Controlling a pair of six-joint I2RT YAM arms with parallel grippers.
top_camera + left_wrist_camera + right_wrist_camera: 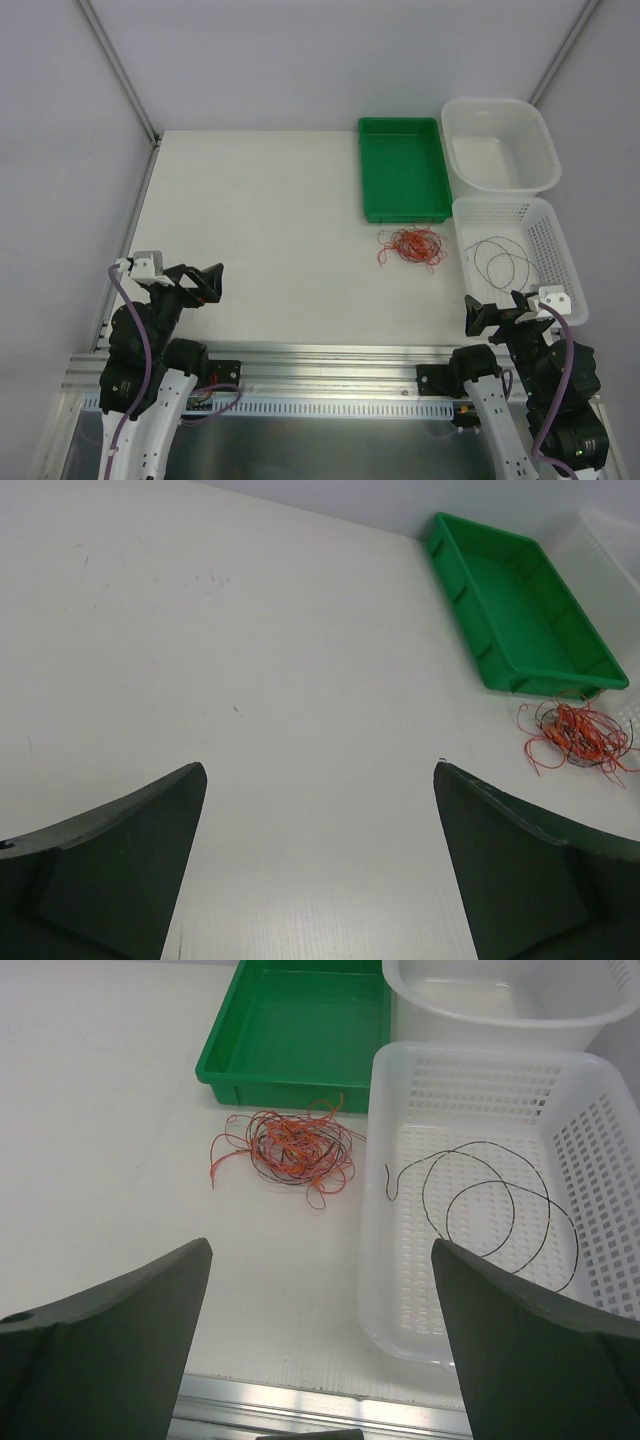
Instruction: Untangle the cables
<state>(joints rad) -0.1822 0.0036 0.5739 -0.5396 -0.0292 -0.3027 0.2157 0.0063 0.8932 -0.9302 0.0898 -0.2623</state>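
Sitting at the near edge of a white table (270, 220), two robot arms each hold a black two-fingered hand raised over the surface. The left hand (205, 284) has its fingers spread wide apart and grips nothing; only bare table shows between them. The right hand (497, 310) is likewise spread wide and holds nothing.

Just ahead of the right hand and slightly to its right lies a white slotted basket (560, 250), its near corner close to the fingers. On its floor rests one thin dark wire (490, 1210), curled in a few loose loops, apart from the others. Ahead of the right hand and to its left, on the bare table just beside the basket's left wall, sits the main tangle of cables (290, 1148): many hair-thin red and orange strands with some dark ones, bunched in a small loose nest, a few ends trailing outward. From the left hand the tangle is well away, far ahead and off to its right.

Beyond the tangle, its near rim just behind the strands, is a shallow green tray (403, 165). To the right of the tray and beyond the basket stands a deeper white tub (500, 112), close against the basket's far end.
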